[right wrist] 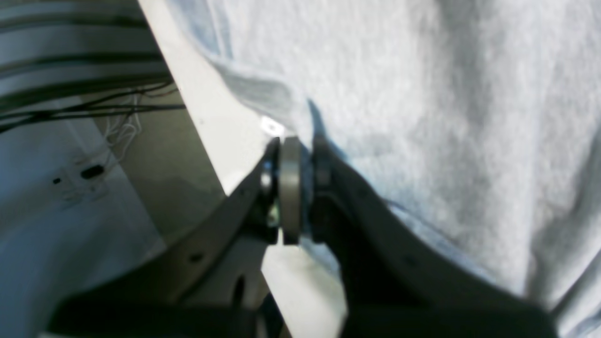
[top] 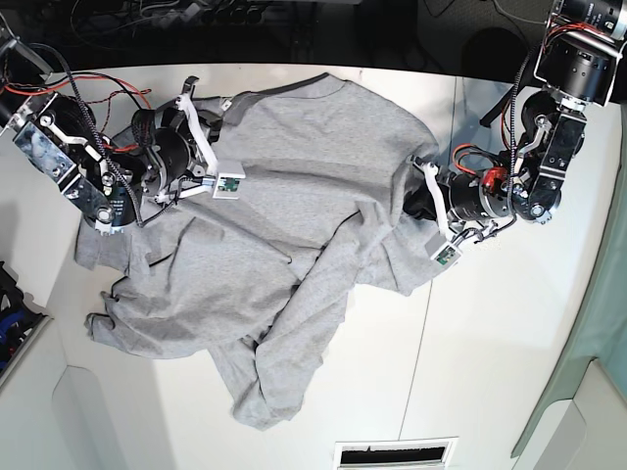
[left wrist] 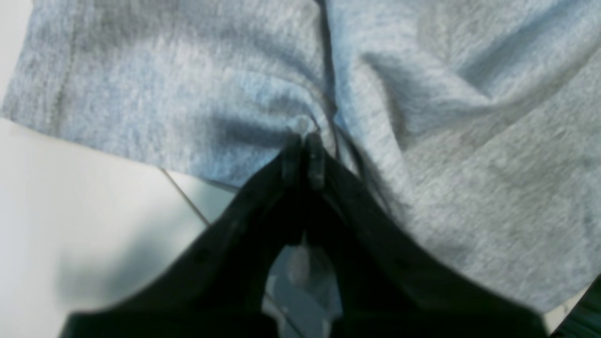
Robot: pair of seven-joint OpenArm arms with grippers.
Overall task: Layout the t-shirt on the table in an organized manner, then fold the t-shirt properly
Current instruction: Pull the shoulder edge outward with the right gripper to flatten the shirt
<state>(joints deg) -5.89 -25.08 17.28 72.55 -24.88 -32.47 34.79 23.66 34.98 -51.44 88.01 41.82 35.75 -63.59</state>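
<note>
The grey t-shirt lies crumpled across the middle of the white surface, each arm's jaws pinched tight on a fold of its cloth, apparently to pull it flat for folding.

A robotics lab or test bench is suggested: a bare white table is flanked by two robot arms with exposed red and black wiring at the upper left, and loose cables are seen beyond the table edge.

No lettering, label or number can be read on anything here.
</note>
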